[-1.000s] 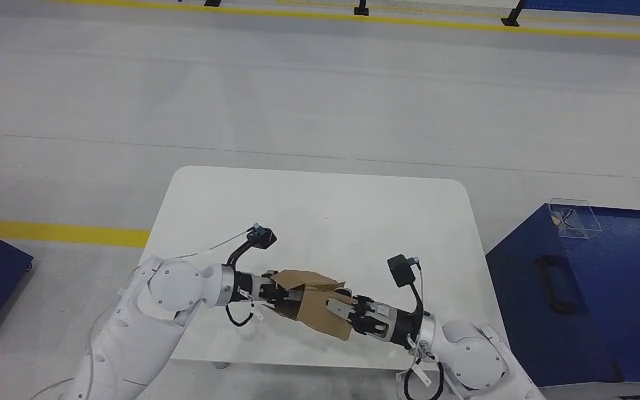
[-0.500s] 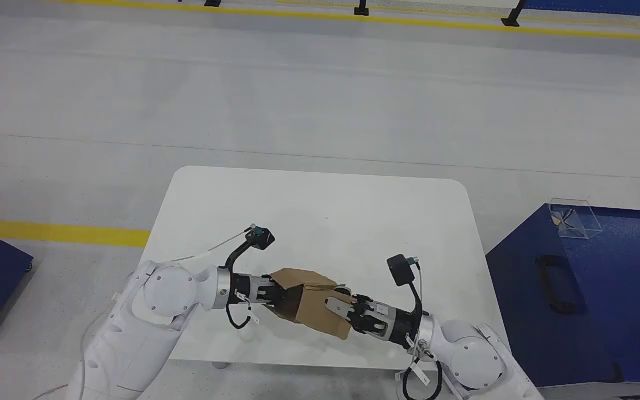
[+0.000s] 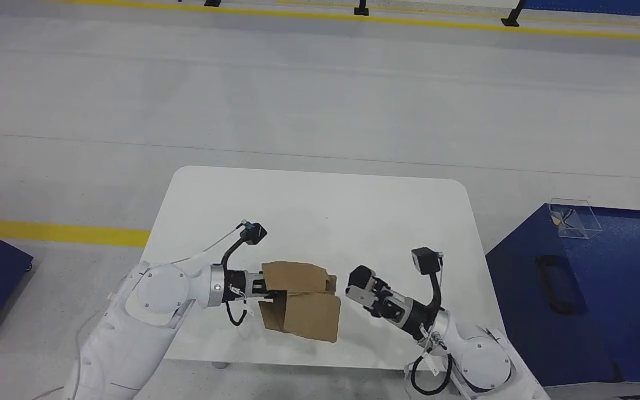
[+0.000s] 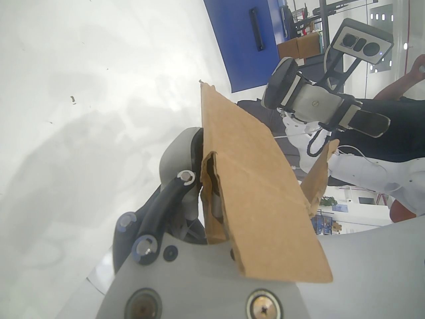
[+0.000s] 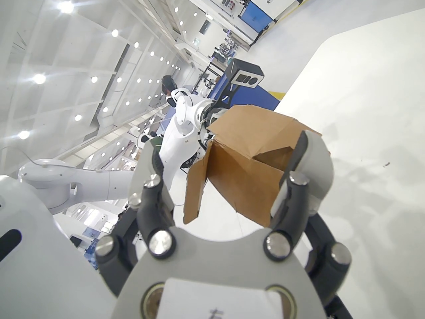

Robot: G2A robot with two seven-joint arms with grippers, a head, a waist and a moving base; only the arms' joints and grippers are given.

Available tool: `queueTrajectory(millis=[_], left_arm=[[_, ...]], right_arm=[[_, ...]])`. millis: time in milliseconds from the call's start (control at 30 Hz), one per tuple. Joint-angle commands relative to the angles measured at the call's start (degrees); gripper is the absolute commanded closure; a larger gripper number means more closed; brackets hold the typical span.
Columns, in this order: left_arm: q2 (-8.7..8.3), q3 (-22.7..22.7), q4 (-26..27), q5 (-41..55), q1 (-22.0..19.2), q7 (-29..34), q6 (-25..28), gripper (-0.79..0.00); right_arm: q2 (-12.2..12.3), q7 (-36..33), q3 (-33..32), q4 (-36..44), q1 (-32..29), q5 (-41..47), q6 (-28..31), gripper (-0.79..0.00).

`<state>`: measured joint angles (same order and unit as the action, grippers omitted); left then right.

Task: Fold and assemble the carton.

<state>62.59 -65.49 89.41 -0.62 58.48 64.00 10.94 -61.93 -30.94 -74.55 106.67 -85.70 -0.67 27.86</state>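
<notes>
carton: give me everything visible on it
The carton is plain brown cardboard, creased, partly erected into a box shape. Its end facing the right gripper is open, flaps loose, one hanging outward. The left gripper is shut on its opposite edge, holding it over the near side of the table. The open right gripper is apart from it.

The brown cardboard carton (image 3: 298, 300) is matt and fibrous, its torn edges rough and ragged; the white flat-topped desk (image 3: 330, 205) is smooth with a faint sheen. The right pincer (image 5: 229, 154) has smooth pale grey shells, matt black links and bright metal screw heads; the left pincer (image 4: 203, 180) looks alike, with a grey shell and polished pins.
</notes>
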Motion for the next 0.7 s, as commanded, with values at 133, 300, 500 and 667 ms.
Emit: queueTrajectory(millis=[133,300,500,667], left_arm=[[0.15,0.7,-1.08,2.12,0.09,0.52,-3.96,0.0],[1.78,4.92,-11.25,15.33,-7.35,8.22,-21.74,0.0],[5.2,10.35,-25.76,33.5,-14.43,13.86,-29.43,0.0],[6.66,12.26,-31.34,40.15,-16.29,14.64,-35.85,0.0]], right_arm=[[-0.08,2.01,0.11,0.74,-0.34,-2.92,-1.1,-0.785],[-0.21,12.35,-3.48,2.19,-2.71,-9.08,-1.9,-0.785],[-0.52,20.67,-5.16,4.57,-6.08,-13.39,-3.21,-0.785],[-0.52,20.67,-5.16,4.57,-6.08,-13.39,-3.21,-0.785]])
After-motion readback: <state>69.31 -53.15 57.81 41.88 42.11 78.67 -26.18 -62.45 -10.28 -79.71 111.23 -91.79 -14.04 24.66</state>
